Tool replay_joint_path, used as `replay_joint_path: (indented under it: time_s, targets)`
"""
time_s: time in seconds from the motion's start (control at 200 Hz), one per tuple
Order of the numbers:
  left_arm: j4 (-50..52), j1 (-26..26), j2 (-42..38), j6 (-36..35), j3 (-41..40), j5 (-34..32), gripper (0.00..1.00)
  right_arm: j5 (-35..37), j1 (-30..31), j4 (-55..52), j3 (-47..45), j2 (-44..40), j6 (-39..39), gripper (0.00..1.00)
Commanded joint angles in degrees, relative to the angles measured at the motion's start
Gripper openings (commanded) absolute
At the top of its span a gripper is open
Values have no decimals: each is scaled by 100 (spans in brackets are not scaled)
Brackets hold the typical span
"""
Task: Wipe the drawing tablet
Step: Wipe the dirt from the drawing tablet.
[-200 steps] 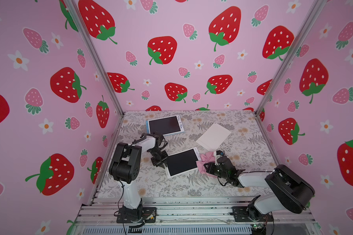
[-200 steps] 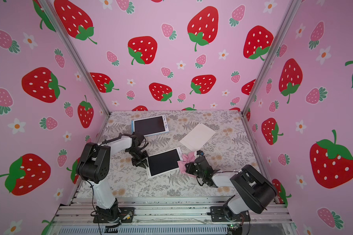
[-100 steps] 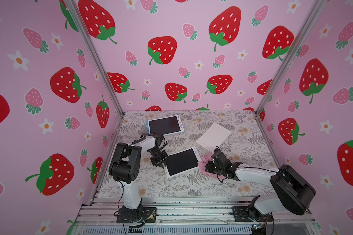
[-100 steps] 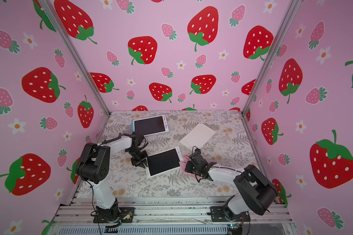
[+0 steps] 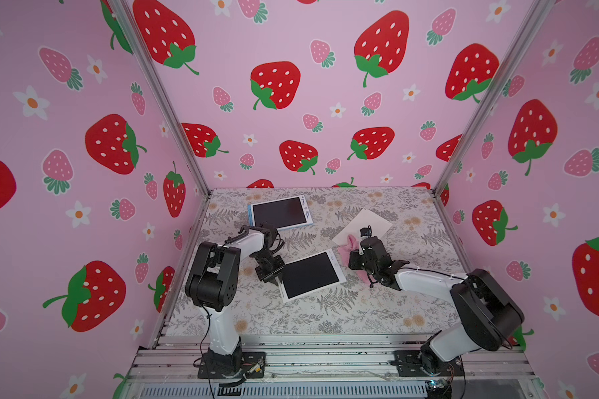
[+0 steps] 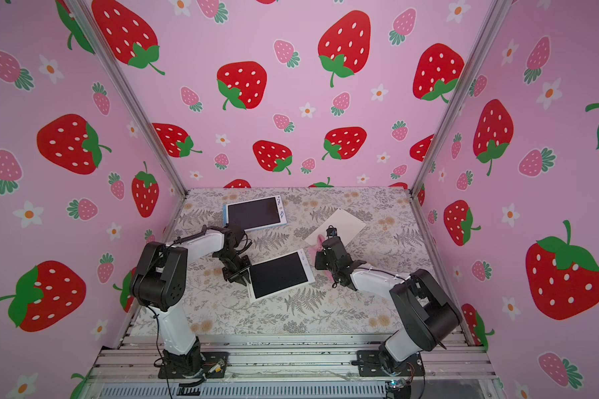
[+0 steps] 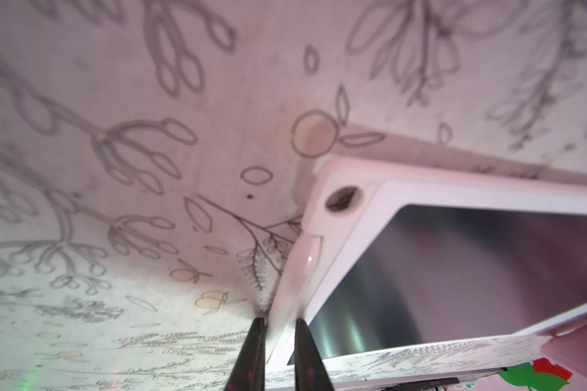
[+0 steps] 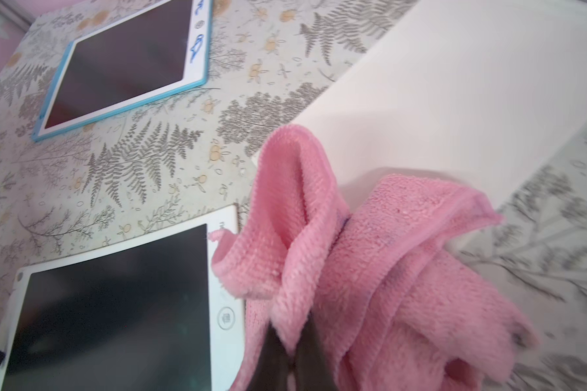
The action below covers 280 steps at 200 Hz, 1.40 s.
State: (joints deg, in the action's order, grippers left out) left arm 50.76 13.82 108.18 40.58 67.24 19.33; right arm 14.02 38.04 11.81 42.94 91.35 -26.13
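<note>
On the counter (image 5: 325,321) the drawing tablet (image 5: 310,274) lies at centre. The second tablet (image 5: 279,212) lies well apart at its 11 o'clock, a sheet (image 5: 369,222) at 1 o'clock. The cloth (image 5: 348,243) sits between sheet and drawing tablet. The left gripper (image 7: 278,325) straddles the drawing tablet's 9 o'clock edge; the right gripper (image 8: 290,325) stands at 3 o'clock.

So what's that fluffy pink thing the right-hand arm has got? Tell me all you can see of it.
It is a pink microfibre cloth, or looks like one: soft pile, a stitched hem, crumpled into loose upright folds. The right gripper is shut on a bunched fold. The cloth sits at the button edge of the white-framed drawing tablet, one fold overlapping that border, and against a corner of a white sheet. Its lower folds seem to rest on the floral table.
</note>
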Motion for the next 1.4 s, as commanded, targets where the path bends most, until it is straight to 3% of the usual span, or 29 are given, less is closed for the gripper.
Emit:
replay_joint_path:
  time_s: [0.0,0.21,0.325,0.435,0.565,0.66,0.81,0.91,1.046,1.151,1.286,1.396]
  targets:
    - [-796,129,630,23,-244,-814,16,-283,313,450,145,445,363,0]
    - [-784,118,625,37,-235,-870,16,-464,549,103,744,1419,352,0]
    - [-790,120,619,64,-237,-861,16,-488,32,104,371,1439,-85,0]
    - [-777,120,622,64,-213,-872,16,-631,-130,3,133,1191,127,0]
    - [-789,111,667,64,-175,-863,16,-1160,368,-17,161,1060,238,0]
    - [-792,116,704,64,-158,-848,16,-1144,672,-161,372,1221,178,0]
    - [-769,112,713,21,-132,-862,16,-1148,-114,-188,221,1279,-255,0]
    - [-773,111,705,12,-157,-859,16,-1364,-467,-203,140,1204,-98,0]
    - [-810,112,709,34,-174,-844,16,-1569,363,-487,563,1249,246,0]
    - [-809,110,731,25,-178,-826,16,-1288,906,-575,753,1414,136,0]
    - [-809,113,722,9,-187,-828,16,-1015,241,-631,518,1468,-169,0]
    - [-789,113,715,7,-182,-826,16,-940,-242,-759,338,1377,30,0]
